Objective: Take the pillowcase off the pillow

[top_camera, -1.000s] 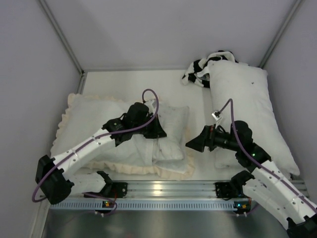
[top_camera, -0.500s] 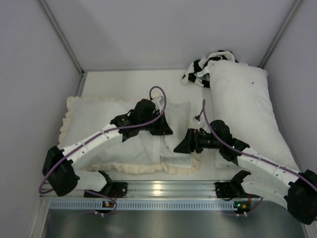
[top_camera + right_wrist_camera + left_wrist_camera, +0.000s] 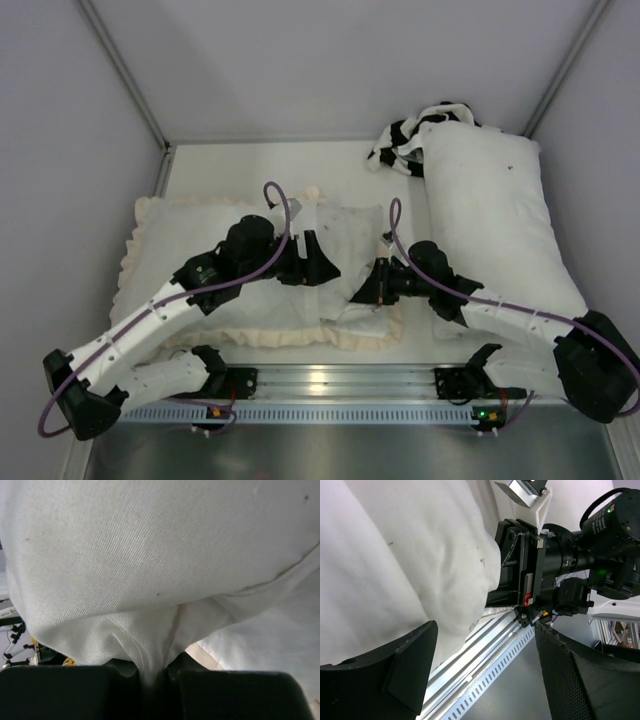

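Top external view, contents of the table (image 3: 260,165):

1. Pillowcase (image 3: 180,265): cream-white face up, ruffled frill round its edge, lying flat on the left half.
2. Pillow (image 3: 350,235): white with tiny dark specks, its right part sticking out of the pillowcase's right end, the rest inside.
3. Left gripper (image 3: 318,270): over the place where pillow and pillowcase meet.
4. Right gripper (image 3: 372,288): at the pillow's near right corner, facing the left gripper and close to it.
5. Long white pillow (image 3: 500,220): along the right side, apart from the pillowcase.
6. Patterned cloth (image 3: 405,140): black and white, bunched at the long white pillow's far end.
7. Metal rail (image 3: 330,382): along the near edge.

Left wrist view: left gripper (image 3: 485,630) with jaws spread wide; the speckled pillow (image 3: 410,555) bulges beyond them, with the right gripper opposite, against its fabric.

Right wrist view: right gripper (image 3: 152,672) with fingers pressed together on a puckered fold of the pillow (image 3: 150,555); a cream strip of pillowcase (image 3: 202,657) shows just below.
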Motion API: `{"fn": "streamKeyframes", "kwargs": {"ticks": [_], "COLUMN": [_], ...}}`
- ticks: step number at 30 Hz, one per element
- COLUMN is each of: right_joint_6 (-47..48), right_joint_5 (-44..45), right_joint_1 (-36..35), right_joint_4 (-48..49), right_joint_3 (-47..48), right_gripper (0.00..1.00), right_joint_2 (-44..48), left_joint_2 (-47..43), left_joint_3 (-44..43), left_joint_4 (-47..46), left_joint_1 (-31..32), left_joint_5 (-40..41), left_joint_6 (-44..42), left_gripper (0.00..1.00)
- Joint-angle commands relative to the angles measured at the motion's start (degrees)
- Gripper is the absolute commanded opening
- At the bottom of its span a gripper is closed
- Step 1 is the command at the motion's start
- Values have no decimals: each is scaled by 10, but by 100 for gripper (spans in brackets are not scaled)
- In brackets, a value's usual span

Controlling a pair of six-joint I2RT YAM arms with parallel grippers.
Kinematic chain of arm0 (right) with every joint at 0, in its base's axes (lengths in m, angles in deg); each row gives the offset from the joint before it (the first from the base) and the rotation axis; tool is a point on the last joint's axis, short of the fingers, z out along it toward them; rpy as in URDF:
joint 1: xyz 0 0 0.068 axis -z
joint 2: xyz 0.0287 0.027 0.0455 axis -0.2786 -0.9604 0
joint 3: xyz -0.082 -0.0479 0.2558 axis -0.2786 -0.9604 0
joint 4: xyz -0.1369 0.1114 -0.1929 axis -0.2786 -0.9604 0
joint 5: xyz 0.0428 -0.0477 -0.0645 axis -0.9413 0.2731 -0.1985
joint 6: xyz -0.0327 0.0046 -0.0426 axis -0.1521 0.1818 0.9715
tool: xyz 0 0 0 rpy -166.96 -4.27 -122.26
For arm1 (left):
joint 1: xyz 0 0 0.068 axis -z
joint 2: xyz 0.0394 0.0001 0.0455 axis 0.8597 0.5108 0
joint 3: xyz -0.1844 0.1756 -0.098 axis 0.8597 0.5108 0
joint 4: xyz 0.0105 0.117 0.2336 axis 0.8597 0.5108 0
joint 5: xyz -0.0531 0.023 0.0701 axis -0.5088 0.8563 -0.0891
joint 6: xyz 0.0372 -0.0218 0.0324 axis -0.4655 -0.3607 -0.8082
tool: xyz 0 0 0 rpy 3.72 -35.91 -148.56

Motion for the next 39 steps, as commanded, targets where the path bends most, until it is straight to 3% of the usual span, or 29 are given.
{"fn": "streamKeyframes", "kwargs": {"ticks": [1, 5, 12, 17, 19, 20, 22, 23, 24, 33, 39], "right_joint_6": [-5, -17, -15, -14, -9, -7, -2, 0, 3, 62, 134], "right_joint_5": [16, 9, 24, 35, 38, 45, 55, 67, 75, 164, 262], "right_joint_1": [-1, -7, -18, -33, -35, -36, -36, -35, -35, -34, -34], "right_joint_4": [71, 72, 21, -15, -27, -34, -58, -65, -79, -195, -323], "right_joint_3": [2, -12, -14, -1, 7, 9, 15, 17, 18, 93, 233], "right_gripper": [0, 0, 0, 0, 0, 0, 0, 0, 0, 0, 0], "right_joint_2": [7, 34, 91, 142, 155, 159, 176, 182, 188, 290, 363], "left_joint_2": [-50, -67, -29, 9, 10, 8, 1, -9, -15, -62, -63], "left_joint_3": [-9, -16, -13, 0, 1, 1, 3, 5, 7, 47, 53], "left_joint_4": [79, 121, 157, 158, 157, 157, 158, 159, 159, 219, 227], "left_joint_1": [3, 3, 3, 3, 3, 3, 3, 3, 3, 2, 2], "left_joint_5": [56, 89, 155, 159, 168, 176, 183, 191, 194, 255, 279], "left_joint_6": [-12, -11, -1, 7, 6, 5, 0, 0, -1, 19, 30], "left_gripper": [82, 84, 83, 78, 68, 50, 27, 8, 2, 0, 0]}}
